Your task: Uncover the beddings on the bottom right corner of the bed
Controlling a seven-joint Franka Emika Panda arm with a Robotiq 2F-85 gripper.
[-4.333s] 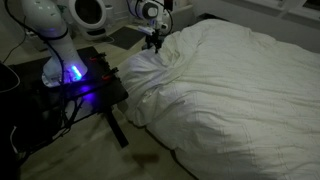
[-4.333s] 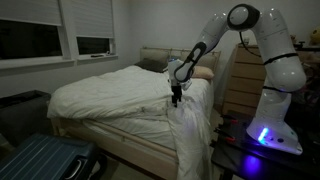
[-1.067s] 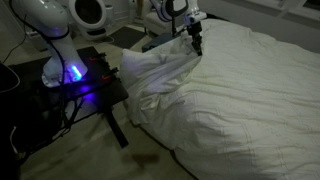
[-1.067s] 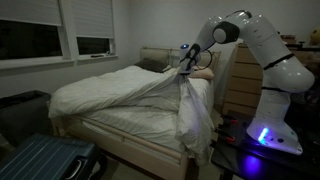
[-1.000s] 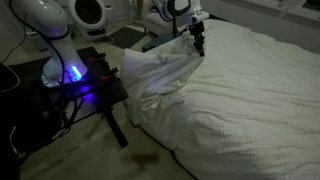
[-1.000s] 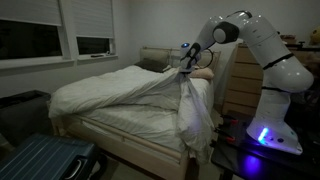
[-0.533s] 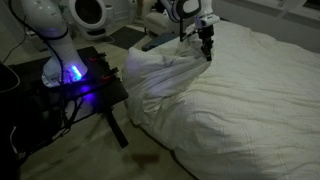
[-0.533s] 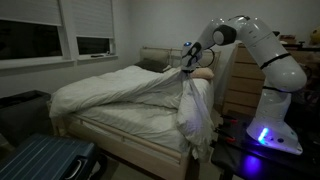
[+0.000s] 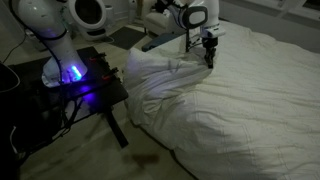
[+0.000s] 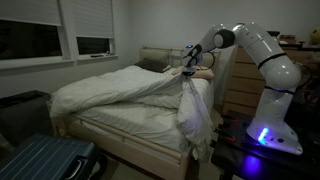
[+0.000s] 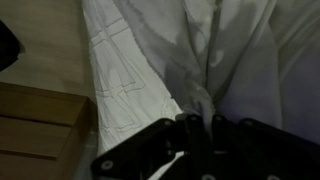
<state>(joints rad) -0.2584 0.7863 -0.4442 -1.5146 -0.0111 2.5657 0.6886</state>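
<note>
The white beddings (image 9: 240,95) cover the wide low bed (image 10: 130,135) in both exterior views. My gripper (image 9: 209,60) is shut on a pinched fold of the beddings and holds it up over the bed, away from the corner. The lifted cloth hangs in a bunched drape (image 9: 160,80) down the near corner. Seen from the foot side, my gripper (image 10: 184,70) pulls the beddings (image 10: 110,90) up and across, and a curtain of cloth (image 10: 195,120) falls beside the mattress. In the wrist view the fingers (image 11: 187,128) pinch a strip of white beddings (image 11: 200,60).
The robot's base (image 9: 60,65) stands on a black table (image 9: 90,90) with blue lights beside the bed. A wooden dresser (image 10: 235,85) stands behind the arm. A blue suitcase (image 10: 45,160) lies on the floor near the foot. Windows (image 10: 50,40) line the far wall.
My gripper has carried the pinched beddings further across the bed, away from the corner. The draped cloth at the corner has stretched and shifted with it.
</note>
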